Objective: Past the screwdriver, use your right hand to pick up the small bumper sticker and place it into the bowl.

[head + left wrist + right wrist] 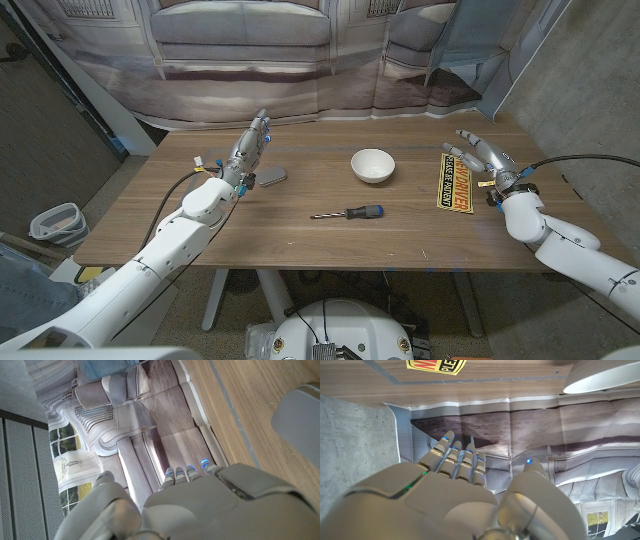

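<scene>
Approach step, nothing grasped. Right hand [487, 160] hovered released, fingers spread, just at 3 o'clock of bumper sticker [456, 183]. Sticker lay flat at 3 o'clock of bowl [372, 165], past screwdriver [350, 213]. Next: lower, pinch sticker edge.

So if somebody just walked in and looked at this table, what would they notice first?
Probably the bright yellow bumper sticker near the table's right end, right beside the robot's open right hand. Next, the white bowl in the middle, with the screwdriver lying in front of it. The left hand is raised, fingers straight, over a small grey thing.
</scene>
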You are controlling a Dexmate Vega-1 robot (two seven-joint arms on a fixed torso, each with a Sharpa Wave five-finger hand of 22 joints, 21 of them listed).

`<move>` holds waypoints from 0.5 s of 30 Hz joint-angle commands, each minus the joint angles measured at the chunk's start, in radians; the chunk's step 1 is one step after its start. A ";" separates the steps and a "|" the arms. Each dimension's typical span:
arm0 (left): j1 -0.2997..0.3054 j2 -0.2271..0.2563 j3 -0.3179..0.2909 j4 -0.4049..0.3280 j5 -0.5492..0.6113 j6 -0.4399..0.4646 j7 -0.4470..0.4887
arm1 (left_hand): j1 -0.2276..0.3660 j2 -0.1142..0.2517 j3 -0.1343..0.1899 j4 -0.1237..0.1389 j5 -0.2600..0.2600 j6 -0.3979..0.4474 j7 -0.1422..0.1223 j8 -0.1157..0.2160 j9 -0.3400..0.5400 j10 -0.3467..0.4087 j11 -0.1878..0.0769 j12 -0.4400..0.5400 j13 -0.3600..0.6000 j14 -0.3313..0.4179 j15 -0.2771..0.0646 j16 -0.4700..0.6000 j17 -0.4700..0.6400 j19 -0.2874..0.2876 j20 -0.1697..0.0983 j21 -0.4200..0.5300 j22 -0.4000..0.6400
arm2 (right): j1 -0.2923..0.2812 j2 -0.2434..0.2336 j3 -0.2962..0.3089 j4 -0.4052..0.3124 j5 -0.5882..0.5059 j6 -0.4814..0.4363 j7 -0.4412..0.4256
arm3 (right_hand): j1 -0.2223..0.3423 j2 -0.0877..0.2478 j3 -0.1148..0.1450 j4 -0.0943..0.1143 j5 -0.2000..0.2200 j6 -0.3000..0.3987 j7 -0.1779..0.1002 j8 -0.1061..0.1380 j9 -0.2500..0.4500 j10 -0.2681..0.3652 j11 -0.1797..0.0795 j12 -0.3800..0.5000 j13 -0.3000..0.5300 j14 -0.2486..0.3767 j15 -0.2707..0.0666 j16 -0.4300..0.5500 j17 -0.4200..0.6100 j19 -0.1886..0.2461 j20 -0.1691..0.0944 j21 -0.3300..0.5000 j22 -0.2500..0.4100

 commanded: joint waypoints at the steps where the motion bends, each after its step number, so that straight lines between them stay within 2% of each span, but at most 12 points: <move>1: 0.012 0.001 -0.006 -0.009 0.000 -0.007 0.007 | 0.009 0.000 -0.005 0.004 0.007 0.005 -0.001 -0.002 0.002 0.005 0.001 -0.001 0.002 -0.009 -0.001 -0.002 0.004 -0.016 -0.049 -0.003 0.004 | 0.018 -0.037 -0.027 -0.018 -0.042 -0.057 0.029 | 0.016 0.001 0.003 -0.010 0.006 -0.001 -0.020 -0.003 0.002 0.002 -0.012 -0.006 0.002 0.011 -0.009 -0.002 0.003 0.013 -0.031 -0.002 0.003; 6: 0.012 0.001 -0.005 -0.015 0.005 -0.005 0.011 | 0.010 0.000 -0.006 0.004 0.007 0.006 -0.001 -0.002 0.002 0.004 0.000 -0.001 0.002 -0.009 -0.001 -0.002 0.004 -0.017 -0.049 -0.003 0.004 | 0.030 -0.057 -0.043 -0.026 -0.068 -0.080 0.048 | 0.023 -0.002 0.003 -0.015 0.008 -0.010 -0.032 -0.004 0.002 -0.002 -0.018 -0.008 0.002 0.012 -0.007 -0.003 0.003 0.016 -0.029 -0.003 0.003; 15: 0.015 0.005 -0.007 -0.027 0.007 0.002 0.018 | 0.010 0.001 -0.008 0.004 0.007 0.006 -0.001 -0.002 0.002 0.003 -0.002 -0.002 0.002 -0.010 -0.002 -0.002 0.004 -0.018 -0.047 -0.004 0.004 | 0.044 -0.083 -0.067 -0.038 -0.095 -0.123 0.084 | 0.051 0.006 0.014 -0.030 0.012 -0.028 -0.027 -0.005 0.002 -0.027 -0.014 -0.016 0.003 0.002 -0.004 -0.008 0.002 0.008 -0.024 -0.010 0.002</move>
